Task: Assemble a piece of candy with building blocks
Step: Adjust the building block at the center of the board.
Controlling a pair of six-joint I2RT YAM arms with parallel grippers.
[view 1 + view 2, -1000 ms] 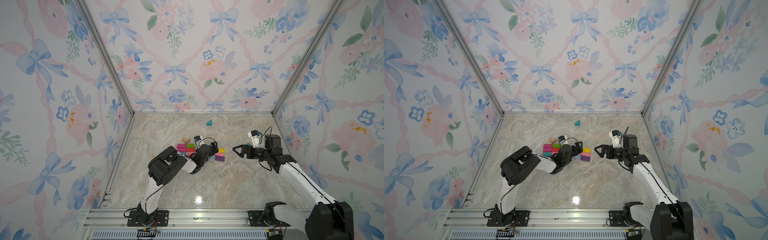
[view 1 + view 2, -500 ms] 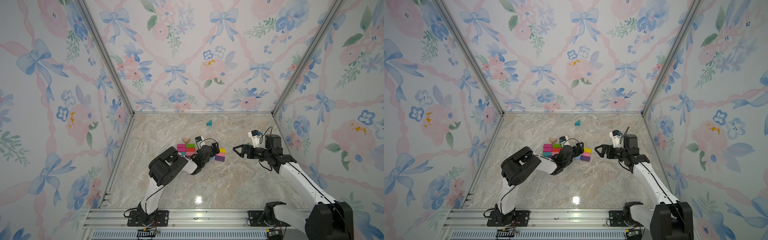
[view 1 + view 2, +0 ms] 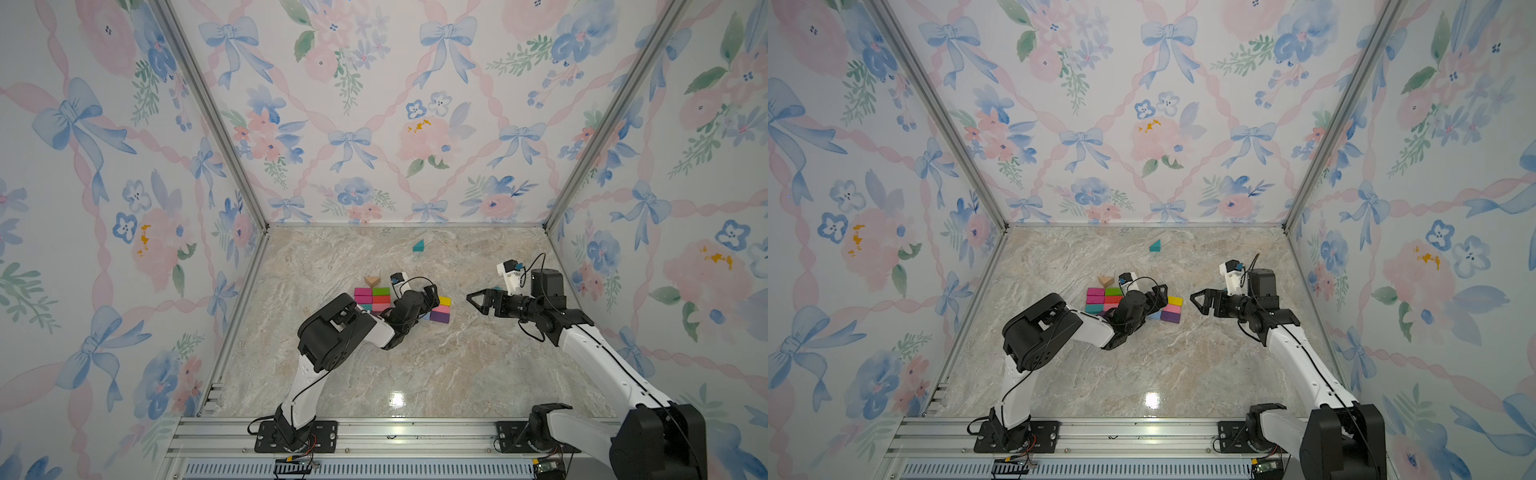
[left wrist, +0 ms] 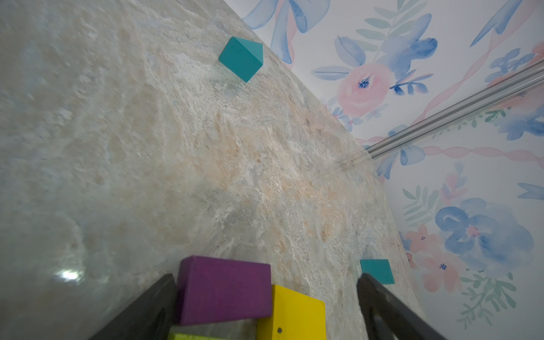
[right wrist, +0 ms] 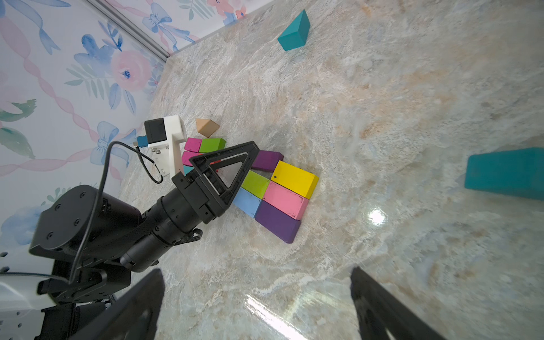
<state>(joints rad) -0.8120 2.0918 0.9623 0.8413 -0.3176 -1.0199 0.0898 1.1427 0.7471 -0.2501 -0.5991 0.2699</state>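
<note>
The building blocks lie in a flat cluster mid-table: magenta point(image 3: 362, 292), green point(image 3: 381, 291) and red point(image 3: 381, 299) bricks to the left, yellow point(image 3: 444, 301), pink point(image 3: 442, 309) and purple point(image 3: 439, 317) to the right. My left gripper point(image 3: 430, 293) is low over the cluster and open. In its wrist view a purple brick point(image 4: 223, 290) and the yellow brick point(image 4: 291, 313) lie between the fingers point(image 4: 159, 297), and the purple one is against one finger. My right gripper point(image 3: 473, 300) hovers open and empty to the right of the cluster, above bare table point(image 5: 256, 270).
A tan prism point(image 3: 372, 281) lies just behind the cluster. A teal prism point(image 3: 418, 246) sits alone toward the back wall. A teal block point(image 5: 506, 173) lies near the right gripper. Patterned walls close in three sides.
My left gripper has slid a little to the right over the cluster, toward the yellow brick. The right arm has not moved.
</note>
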